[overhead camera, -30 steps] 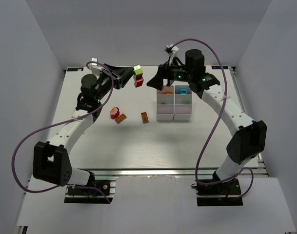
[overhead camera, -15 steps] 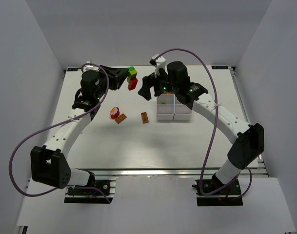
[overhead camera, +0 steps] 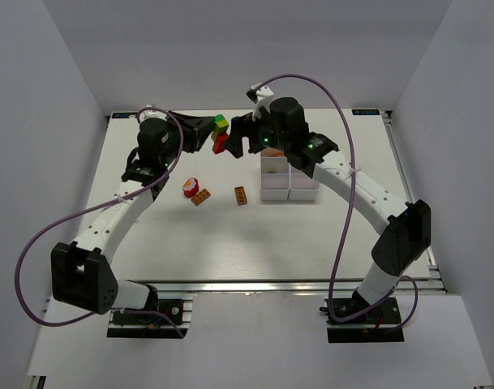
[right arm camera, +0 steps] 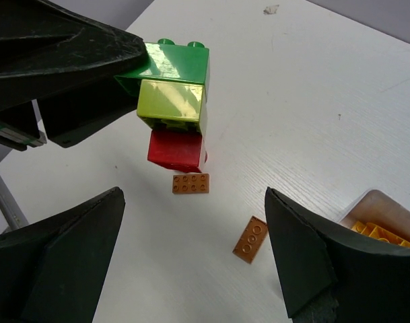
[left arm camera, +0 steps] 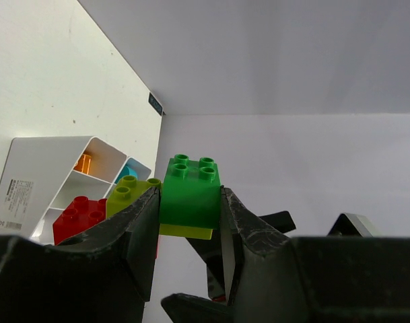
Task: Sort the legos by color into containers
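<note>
My left gripper is shut on a green brick and holds it in the air over the far part of the table. A lime brick and a red brick are stuck to the green one; the stack shows in the top view. My right gripper is open and empty, facing the stack from the right. In its wrist view the stack hangs just beyond its fingers. The white tray stands right of centre.
Two orange flat pieces and a red-and-yellow round piece lie on the table left of the tray. The tray holds an orange piece, a teal piece and yellow-orange pieces.
My right gripper has moved left from above the tray to just beside the held stack. My left gripper has shifted slightly left and toward the front with the stack.
</note>
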